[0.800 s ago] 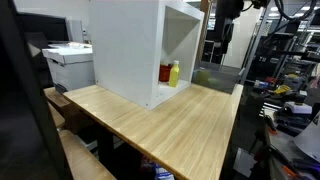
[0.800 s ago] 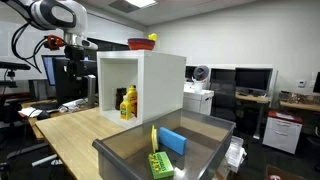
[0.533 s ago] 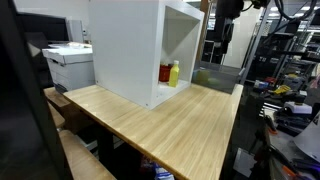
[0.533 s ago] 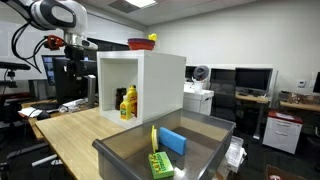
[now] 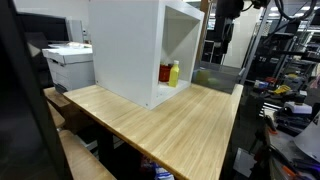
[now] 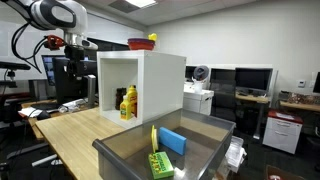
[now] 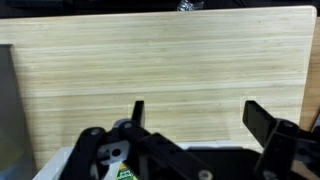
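Even ceiling light, no glare; tabletop [image 7: 160, 60] beyond the jaws sharp, gripper [image 7: 197, 112] housing behind them dark (exterior views soft).

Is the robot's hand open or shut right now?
Open. In the wrist view the fingers of the hand stand wide apart above the table, with nothing between them.

Arm [image 6: 55, 14]: raised high, elbow bent.
Wrist: pointing downward.
Jaws: spread wide apart, holding nothing.
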Robot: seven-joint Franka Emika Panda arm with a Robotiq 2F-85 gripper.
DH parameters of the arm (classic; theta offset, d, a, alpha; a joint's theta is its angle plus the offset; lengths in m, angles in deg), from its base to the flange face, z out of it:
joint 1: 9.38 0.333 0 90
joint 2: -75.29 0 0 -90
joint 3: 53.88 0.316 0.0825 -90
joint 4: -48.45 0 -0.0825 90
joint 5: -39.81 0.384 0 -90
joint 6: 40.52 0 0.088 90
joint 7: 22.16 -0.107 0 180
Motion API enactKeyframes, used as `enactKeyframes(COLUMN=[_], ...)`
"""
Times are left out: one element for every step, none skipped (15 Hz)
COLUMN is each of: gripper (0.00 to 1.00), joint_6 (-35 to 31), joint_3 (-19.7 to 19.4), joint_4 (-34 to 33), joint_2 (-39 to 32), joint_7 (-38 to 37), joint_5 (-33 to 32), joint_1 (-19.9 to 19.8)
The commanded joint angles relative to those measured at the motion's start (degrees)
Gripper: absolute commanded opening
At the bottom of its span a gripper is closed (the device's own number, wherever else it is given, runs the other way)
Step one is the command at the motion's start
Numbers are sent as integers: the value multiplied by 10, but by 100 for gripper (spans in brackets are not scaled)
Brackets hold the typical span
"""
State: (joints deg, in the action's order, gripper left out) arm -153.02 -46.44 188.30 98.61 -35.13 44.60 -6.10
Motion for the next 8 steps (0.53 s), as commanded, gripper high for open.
enactKeyframes(gripper=[100,100,100,100,100,100,100,100], joint_6=[-1,-2,-1,-2,-3,-2,-1,1], joint_3=[-1,-2,-2,-3,-4,-5,-7,-9], joint_4=[4,4,4,4,3,3,2,0], joint_2=[4,5,5,5,6,6,6,8], joint_7=[-1,-4,-4,-4,-5,-6,-7,-9], joint_5=[-4,-4,-4,-3,-4,-4,-5,-5], joint_1=[1,0,0,-1,-2,-4,-5,-7])
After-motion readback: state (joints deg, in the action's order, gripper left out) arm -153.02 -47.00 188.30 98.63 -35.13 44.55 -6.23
